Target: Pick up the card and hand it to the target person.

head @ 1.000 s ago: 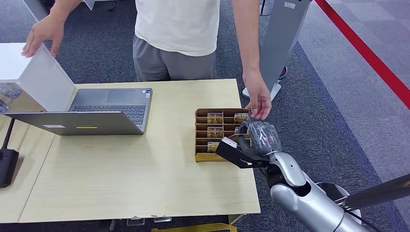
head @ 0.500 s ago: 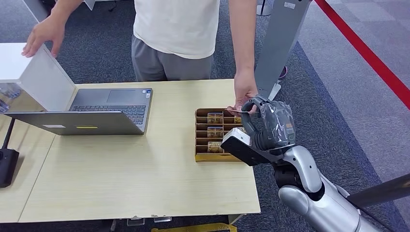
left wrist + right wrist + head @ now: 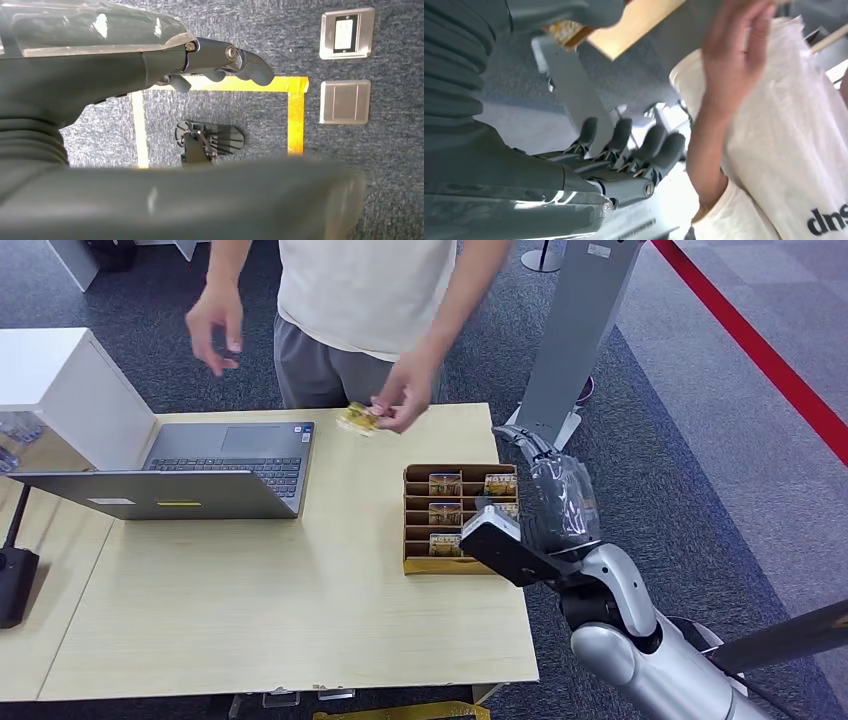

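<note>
Nearest you, your right hand (image 3: 556, 502) is hovering raised past the bench (image 3: 250, 620) edge, just beside the cardboard card tray (image 3: 455, 562); its fingers (image 3: 621, 137) are lying apart and gripping nothing, plain in the right wrist view. Your left hand (image 3: 150, 55) is hanging low over grey carpet (image 3: 390, 165) marked with yellow tape (image 3: 295, 115); its fingers (image 3: 240, 57) are stretching out loosely, holding nothing. On the bench, the tray is sitting near the right edge with several cards standing in its slots. Left of it, an open laptop (image 3: 190, 475) is resting, with a white box (image 3: 60, 390) at the far left. Farther on, a person's hand (image 3: 403, 398) is pinching the card (image 3: 357, 419) above the far bench edge, well apart from your right hand. The person (image 3: 365, 300), in a pale shirt, is standing behind the bench with their other hand (image 3: 215, 325) lifting in the air
</note>
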Robot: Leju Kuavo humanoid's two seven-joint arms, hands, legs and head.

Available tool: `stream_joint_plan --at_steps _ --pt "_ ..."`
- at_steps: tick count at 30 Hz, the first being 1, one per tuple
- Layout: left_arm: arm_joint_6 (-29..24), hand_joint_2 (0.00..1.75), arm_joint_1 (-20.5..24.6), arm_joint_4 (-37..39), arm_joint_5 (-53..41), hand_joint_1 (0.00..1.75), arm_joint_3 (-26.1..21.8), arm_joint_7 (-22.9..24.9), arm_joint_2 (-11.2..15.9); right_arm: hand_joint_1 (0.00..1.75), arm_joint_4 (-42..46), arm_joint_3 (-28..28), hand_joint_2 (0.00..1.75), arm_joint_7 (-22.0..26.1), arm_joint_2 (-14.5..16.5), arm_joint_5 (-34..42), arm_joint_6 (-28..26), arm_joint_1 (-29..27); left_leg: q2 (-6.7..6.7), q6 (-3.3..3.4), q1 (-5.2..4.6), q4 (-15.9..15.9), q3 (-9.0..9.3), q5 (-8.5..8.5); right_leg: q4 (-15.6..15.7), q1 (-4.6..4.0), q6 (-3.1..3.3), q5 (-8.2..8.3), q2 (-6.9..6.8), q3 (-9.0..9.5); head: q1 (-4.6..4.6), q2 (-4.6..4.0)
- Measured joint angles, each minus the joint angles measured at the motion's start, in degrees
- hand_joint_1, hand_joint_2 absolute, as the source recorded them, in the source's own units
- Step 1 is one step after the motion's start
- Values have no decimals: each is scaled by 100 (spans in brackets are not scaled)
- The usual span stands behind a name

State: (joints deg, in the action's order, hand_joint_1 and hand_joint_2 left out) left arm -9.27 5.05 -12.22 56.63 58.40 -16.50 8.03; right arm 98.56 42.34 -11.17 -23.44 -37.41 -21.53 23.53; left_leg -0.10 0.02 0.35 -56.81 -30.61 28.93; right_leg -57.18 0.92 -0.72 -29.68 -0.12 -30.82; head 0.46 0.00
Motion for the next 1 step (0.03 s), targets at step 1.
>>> stream_joint_plan --at_steps 1 --pt "-12 0 0 0 7 0 0 -1 0 0 -10 -16 175 65 10 154 -15 -19 0 0 0 0 0 0 0 0 0 0 0 0 0 0"
